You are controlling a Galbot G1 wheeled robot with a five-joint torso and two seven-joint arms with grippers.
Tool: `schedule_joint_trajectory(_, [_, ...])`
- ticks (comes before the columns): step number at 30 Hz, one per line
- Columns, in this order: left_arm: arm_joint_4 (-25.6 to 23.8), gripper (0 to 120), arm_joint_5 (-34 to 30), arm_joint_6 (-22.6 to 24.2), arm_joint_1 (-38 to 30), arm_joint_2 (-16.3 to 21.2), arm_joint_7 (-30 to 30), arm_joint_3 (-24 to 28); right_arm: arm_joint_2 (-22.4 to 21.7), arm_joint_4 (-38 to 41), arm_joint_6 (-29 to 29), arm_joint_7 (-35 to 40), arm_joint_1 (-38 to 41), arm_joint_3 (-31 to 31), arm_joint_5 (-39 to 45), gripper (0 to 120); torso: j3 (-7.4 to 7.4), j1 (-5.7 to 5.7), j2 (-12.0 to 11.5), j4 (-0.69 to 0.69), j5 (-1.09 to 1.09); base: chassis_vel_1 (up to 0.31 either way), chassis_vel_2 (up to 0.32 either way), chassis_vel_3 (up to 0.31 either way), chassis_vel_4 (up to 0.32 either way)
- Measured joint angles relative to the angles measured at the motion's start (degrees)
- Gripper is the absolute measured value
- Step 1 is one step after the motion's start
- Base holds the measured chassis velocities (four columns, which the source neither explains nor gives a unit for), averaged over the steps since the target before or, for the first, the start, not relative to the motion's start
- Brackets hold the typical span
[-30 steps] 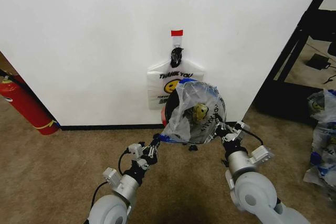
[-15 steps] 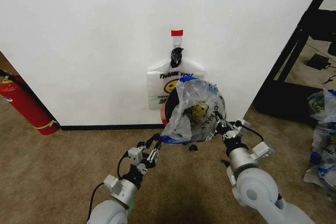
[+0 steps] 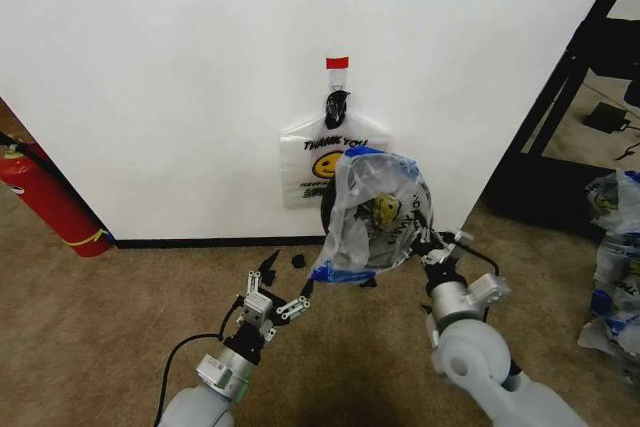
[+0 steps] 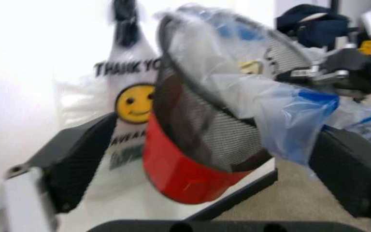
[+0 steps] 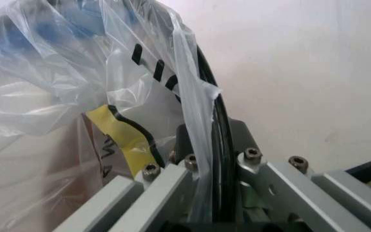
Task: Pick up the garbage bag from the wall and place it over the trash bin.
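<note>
The right hand [image 3: 428,244] holds the trash bin [image 3: 417,209] tipped off the carpet in front of the wall [image 3: 180,67], its fingers pinched on the bin's black rim with the plastic caught between them; the right wrist view shows the rim [image 5: 212,159] and a fold of film running straight into the closed fingers [image 5: 172,186]. A garbage bag [image 3: 368,212] is draped over the bin's mouth, its yellow face and black letters showing through, with a blue-printed edge hanging down on the left side. The left wrist view shows the bin's black mesh wall [image 4: 202,121], red base [image 4: 179,166] and the bag [image 4: 282,104] spilling over the rim. The left hand [image 3: 283,286] hovers low over the carpet [image 3: 110,327], just left of the bag's hanging edge, its fingers spread and empty. Behind the bin, another bag [image 3: 318,155] with the same print hangs flat from a hook [image 3: 337,97] under a red tape strip [image 3: 337,63]. A red fire extinguisher [image 3: 45,197] leans at the far left.
</note>
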Motion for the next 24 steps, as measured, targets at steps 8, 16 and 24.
schedule_joint_trajectory(8, [0.8, 114, 1.0, -3.5, 0.3, 0.1, 4.9, -1.4, 0.7, -0.3, 0.1, 0.2, 0.6, -0.6, -1.2, 0, 0.0, 0.0, 0.0, 0.0, -0.01, 0.0, 0.0, 0.0, 0.0])
schedule_joint_trajectory(16, [1.2, 113, -0.6, -3.6, 0.1, 0.0, 4.4, -1.4, 0.8, 0.1, 0.1, 0.3, 0.3, 0.0, -1.1, 0, 0.0, 0.0, 0.0, 0.0, -0.01, 0.0, 0.0, 0.0, 0.0])
schedule_joint_trajectory(24, [-4.8, 101, 0.2, 0.5, 1.2, -1.8, 1.0, 0.4, 1.6, -1.6, 1.8, 1.0, -0.7, -1.5, -6.5, 0, 0.0, 0.0, 0.0, 0.01, 0.01, 0.0, 0.0, 0.0, 0.0])
